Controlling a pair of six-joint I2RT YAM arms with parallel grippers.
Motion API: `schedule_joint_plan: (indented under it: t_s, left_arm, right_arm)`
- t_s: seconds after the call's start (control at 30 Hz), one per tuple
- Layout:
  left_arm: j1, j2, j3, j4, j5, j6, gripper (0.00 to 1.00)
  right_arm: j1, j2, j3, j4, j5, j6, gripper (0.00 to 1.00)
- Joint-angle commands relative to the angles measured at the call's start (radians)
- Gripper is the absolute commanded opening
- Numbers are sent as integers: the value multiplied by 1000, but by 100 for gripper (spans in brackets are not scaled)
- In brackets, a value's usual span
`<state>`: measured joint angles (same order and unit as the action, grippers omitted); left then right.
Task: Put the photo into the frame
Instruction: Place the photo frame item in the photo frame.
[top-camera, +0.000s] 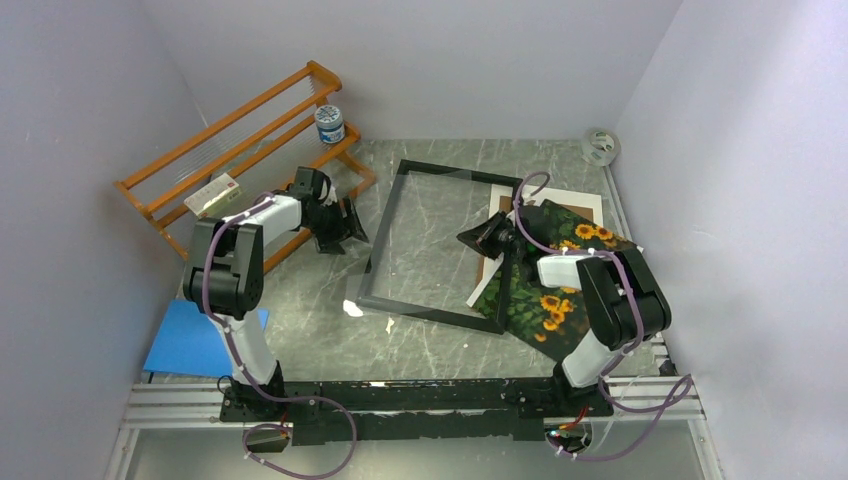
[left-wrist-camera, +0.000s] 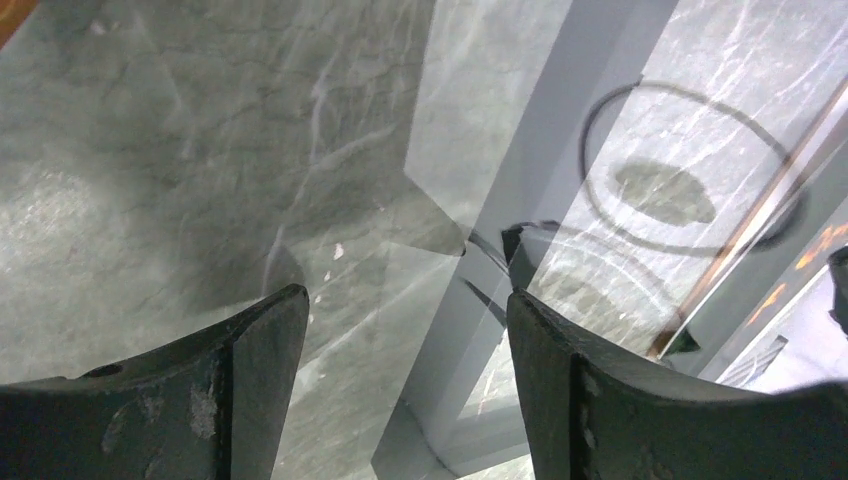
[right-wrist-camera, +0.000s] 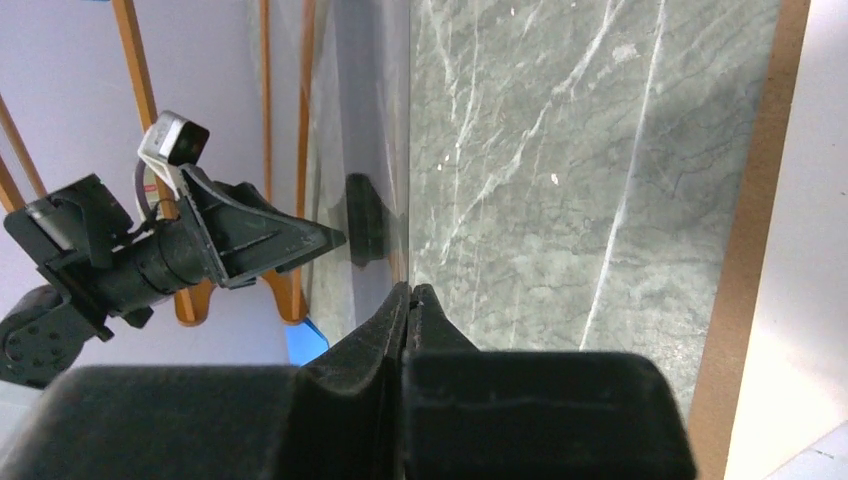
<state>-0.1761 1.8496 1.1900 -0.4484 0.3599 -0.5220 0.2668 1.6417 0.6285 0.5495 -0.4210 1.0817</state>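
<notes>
since the photo looks thin and floppy, lying on the counter by the right side of the frame, i'd pinch a border lightly, but right jaws are clenched on a clear pane and left jaws hang released.

left claw spread, right claw closed

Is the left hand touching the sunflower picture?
Apart. The top view shows the left hand left of the black frame, the sunflower picture at its right.
</notes>
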Motion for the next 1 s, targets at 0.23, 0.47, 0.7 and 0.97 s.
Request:
schedule_joint_plan:
  t_s: [0.23, 0.47, 0.7, 0.97]
  left_arm:
    - [0, 101, 146, -39, 161, 96, 76]
    - [-11, 121, 174, -32, 128, 106, 77]
    - [-40, 184, 224, -45, 119, 114, 72]
    - [-76, 221, 278, -85, 78, 151, 70]
  right_arm:
    - [-6, -117, -113, 188, 131, -97, 0]
    - [-12, -183, -162, 144, 285, -92, 0]
    - [-26, -158, -162, 148, 282, -112, 0]
    - [-56, -174, -128, 64, 196, -197, 0]
